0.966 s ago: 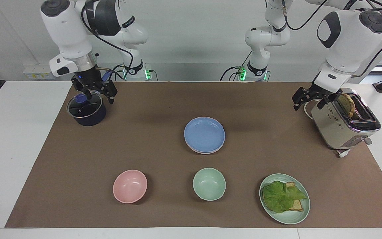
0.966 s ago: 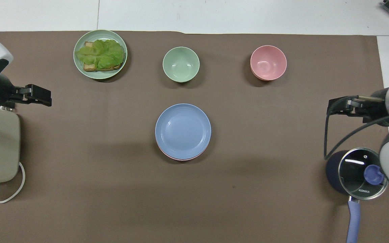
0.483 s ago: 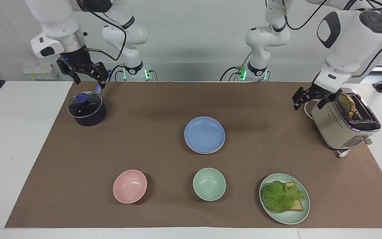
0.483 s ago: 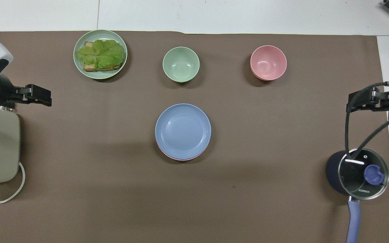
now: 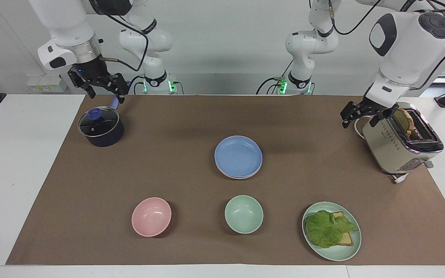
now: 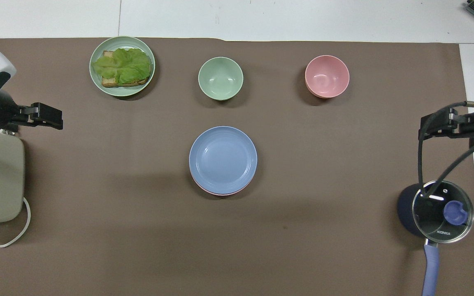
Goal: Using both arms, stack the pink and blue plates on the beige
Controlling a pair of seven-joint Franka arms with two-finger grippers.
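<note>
The blue plate [image 5: 238, 156] [image 6: 223, 158] lies on top of a stack in the middle of the brown mat. Under it only a thin rim of the pink plate [image 5: 233, 176] [image 6: 216, 192] shows. The beige plate is hidden from both views. My right gripper [image 5: 106, 94] [image 6: 424, 129] hangs open and holds nothing, up in the air over the lidded pot. My left gripper [image 5: 359, 122] [image 6: 58, 119] is open too, with nothing in it, beside the toaster, where that arm waits. Both grippers are well away from the stack.
A dark pot with a glass lid [image 5: 101, 127] stands at the right arm's end, and a toaster with bread [image 5: 400, 143] at the left arm's end. Farther from the robots than the stack stand a pink bowl [image 5: 151, 216], a mint bowl [image 5: 243, 214] and a green plate with lettuce toast [image 5: 332, 231].
My right gripper has risen and now hangs higher over the pot. The left arm and the plates have not moved.
</note>
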